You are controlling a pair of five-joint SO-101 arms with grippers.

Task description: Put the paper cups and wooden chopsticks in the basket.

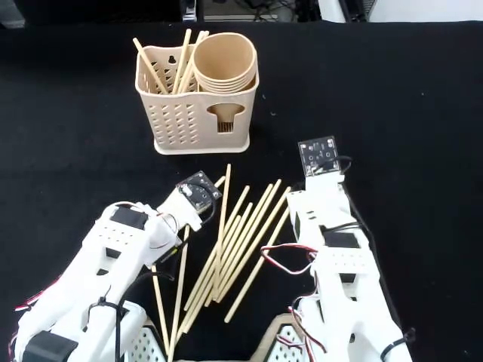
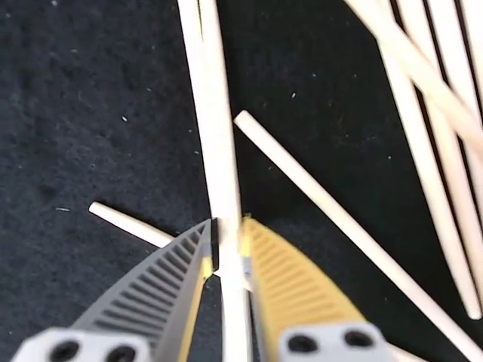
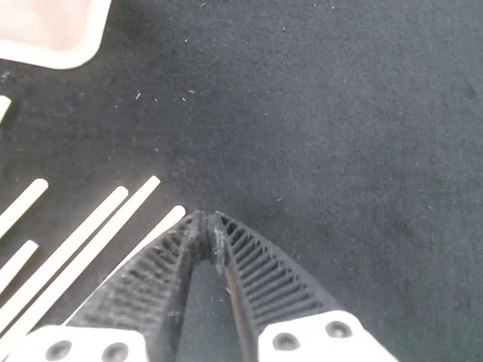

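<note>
My left fingers (image 2: 204,245) are clamped on a wooden chopstick (image 2: 223,151), low over the black tabletop (image 2: 83,113), with a second stick lying tight against it. My right fingers (image 3: 198,240) are pressed together on nothing, tips just over the tabletop beside the ends of the loose chopsticks (image 1: 240,237), which lie fanned out between my two arms. Farther back stands the basket (image 1: 175,124), upright. The stacked paper cups (image 1: 225,64) sit in its one compartment, and a few chopsticks (image 1: 182,53) lean in the other.
</note>
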